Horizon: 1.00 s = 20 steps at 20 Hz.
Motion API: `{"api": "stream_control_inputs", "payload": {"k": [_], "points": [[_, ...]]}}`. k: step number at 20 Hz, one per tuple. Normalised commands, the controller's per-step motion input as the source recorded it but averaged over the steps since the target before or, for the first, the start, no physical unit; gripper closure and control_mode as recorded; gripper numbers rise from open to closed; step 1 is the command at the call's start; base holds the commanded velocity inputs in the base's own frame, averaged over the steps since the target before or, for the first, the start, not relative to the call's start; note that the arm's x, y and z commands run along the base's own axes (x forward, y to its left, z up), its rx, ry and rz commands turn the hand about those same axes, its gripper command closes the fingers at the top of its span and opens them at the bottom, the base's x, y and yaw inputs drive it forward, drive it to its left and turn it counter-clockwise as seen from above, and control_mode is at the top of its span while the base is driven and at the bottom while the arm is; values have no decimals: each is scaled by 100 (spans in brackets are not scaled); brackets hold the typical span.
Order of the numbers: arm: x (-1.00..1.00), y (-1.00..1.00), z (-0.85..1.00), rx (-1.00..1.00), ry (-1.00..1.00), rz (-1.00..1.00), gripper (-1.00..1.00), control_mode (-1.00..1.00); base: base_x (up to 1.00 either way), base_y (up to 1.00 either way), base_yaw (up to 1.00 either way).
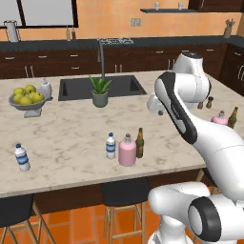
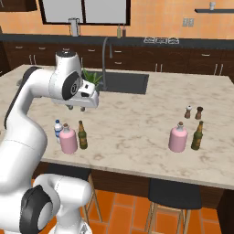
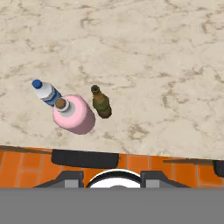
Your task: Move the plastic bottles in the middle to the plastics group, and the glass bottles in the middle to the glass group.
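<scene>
1. The gripper [image 2: 74, 108] is hanging above the island counter [image 2: 137, 114], over its near edge; in the hand view its tips are standing apart with nothing between them.
2. Directly below, by the near edge, the middle trio is standing upright: the middle water bottle [image 3: 46, 92], the middle pink bottle [image 3: 72, 114] just beside it, and the middle beer bottle [image 3: 101, 103] next along.
3. The hand view is showing these three from above, the water bottle's cap looking blue there.
4. The left base view is showing the lone water bottle [image 1: 21, 157] of the plastics group, standing near the counter's near left corner, well apart from the trio.
5. The right base view is showing the glass group plainly toward the right end: a second pink bottle [image 2: 178, 138] beside a second beer bottle [image 2: 197, 136], with two small shakers [image 2: 193, 112] behind them.
6. In the left base view a grey bowl [image 1: 27, 104] is holding yellow-green fruit [image 1: 28, 94], and a pot [image 1: 100, 99] by the sink [image 1: 71, 90] is holding a spiky plant [image 1: 99, 84].
</scene>
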Motion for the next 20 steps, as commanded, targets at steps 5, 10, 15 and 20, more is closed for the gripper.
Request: {"api": "stream_control_inputs", "payload": {"k": [5, 10, 15, 20], "points": [[8, 10, -2, 0, 0, 0, -100, -100, 0, 0, 0], [12, 40, -17, 0, 0, 1, -100, -100, 0, 0, 0], [31, 42, -21, 0, 0, 5, -100, -100, 0, 0, 0], [41, 30, -26, 0, 0, 4, -100, -100, 0, 0, 0]]}}
